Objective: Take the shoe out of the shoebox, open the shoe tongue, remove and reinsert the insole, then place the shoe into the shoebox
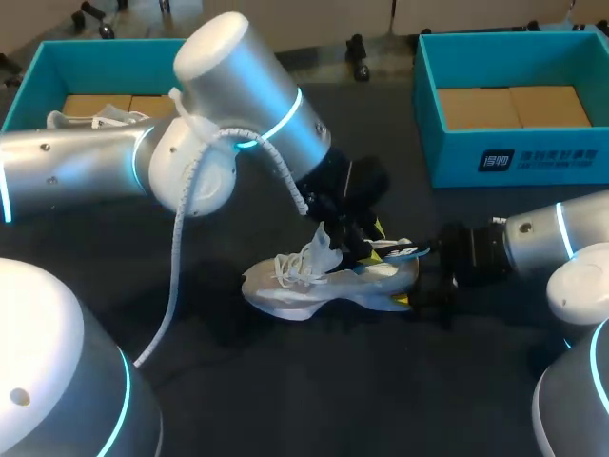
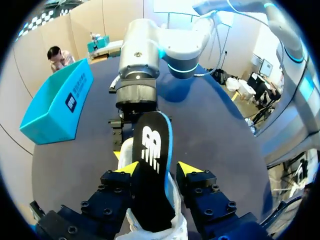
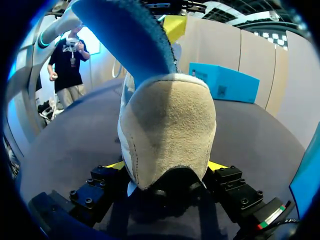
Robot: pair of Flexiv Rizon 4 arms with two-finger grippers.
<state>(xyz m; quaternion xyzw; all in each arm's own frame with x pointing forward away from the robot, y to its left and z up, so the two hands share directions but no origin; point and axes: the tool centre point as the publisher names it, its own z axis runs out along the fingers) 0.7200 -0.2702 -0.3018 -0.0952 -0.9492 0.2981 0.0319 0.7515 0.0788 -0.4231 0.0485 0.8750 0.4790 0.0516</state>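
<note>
The left gripper (image 2: pixel 156 170) stands with its two yellow tips a moderate way apart, on either side of the insole (image 2: pixel 152 150), but it does not yet have the insole pinched between them. The insole is dark on its face with a blue rim. It stands up out of the shoe directly under this gripper and tilts away from the fingers toward the other arm. Below the fingers the white upper of the shoe (image 3: pixel 167 125) shows. The shoe rests on its sole on the dark table (image 1: pixel 285 381), with its loose white laces (image 1: pixel 300 262) bunched on the side away from the right gripper. The right gripper (image 3: pixel 167 167) comes in low and level from the opposite end. Its yellow tips are spread wide to either side of the pale suede heel and touch it from both sides, so it grips the shoe by the heel. From this gripper the blue edge of the insole rises just above and ahead of the heel, with one yellow tip of the left gripper beside it. Farther out, off to the side of the right gripper's wrist, stands a teal shoebox (image 1: pixel 514 157) with a brown cardboard liner on its floor. Well beyond the left gripper, behind that arm's elbow, is a second teal shoebox (image 1: pixel 29 86), also lined with cardboard, with something white (image 1: pixel 95 119) lying in it that cannot be made out.
</note>
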